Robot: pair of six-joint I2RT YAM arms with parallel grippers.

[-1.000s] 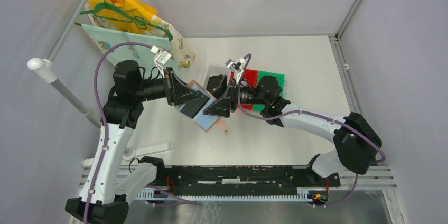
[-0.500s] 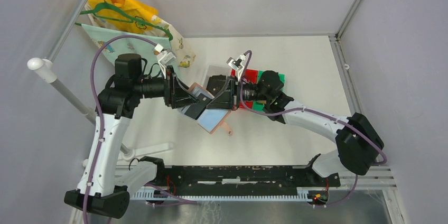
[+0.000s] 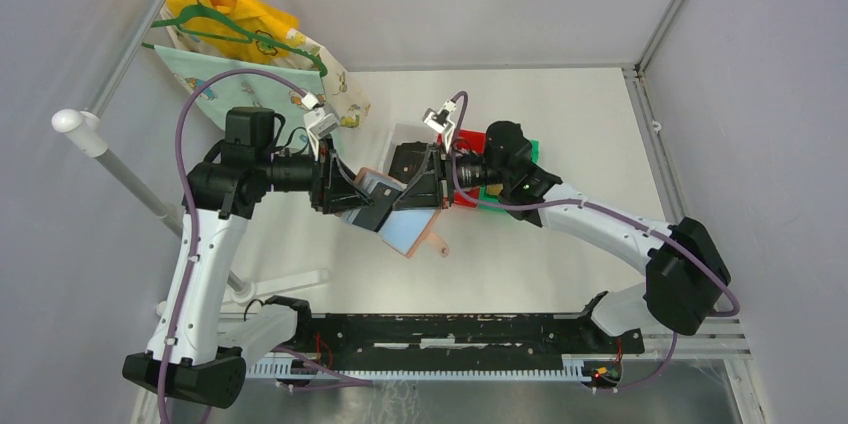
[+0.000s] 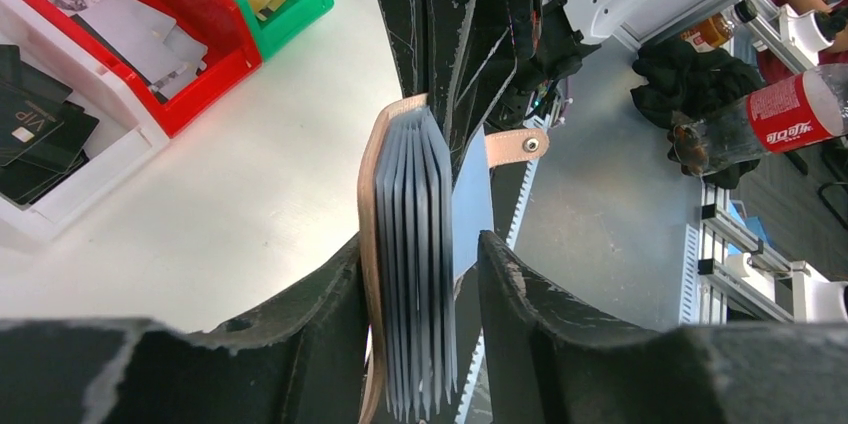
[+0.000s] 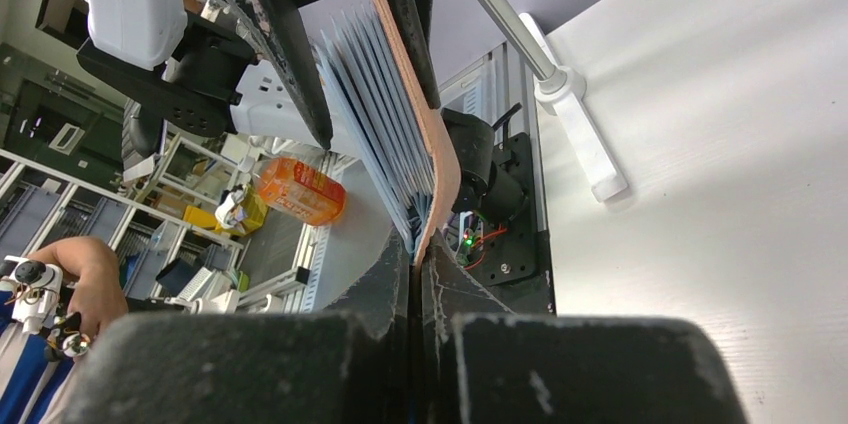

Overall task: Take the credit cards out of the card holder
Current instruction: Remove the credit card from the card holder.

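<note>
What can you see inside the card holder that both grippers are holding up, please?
Inside the card holder, against its tan cover, a fan of light blue pocket sleeves shows edge-on. The sleeves hold a black card, seen from above, though only their edges face both wrist cameras.

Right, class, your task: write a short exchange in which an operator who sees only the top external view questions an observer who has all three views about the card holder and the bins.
Operator: Is the right gripper really gripping the card holder?
Observer: Yes. The right wrist view shows its fingers shut on the edge of the tan cover.
Operator: And the left gripper?
Observer: In the left wrist view, its fingers flank the light blue pockets, which are fanned out and seen edge-on.
Operator: What's in the white bin?
Observer: Black cards, seen in the left wrist view.
</note>
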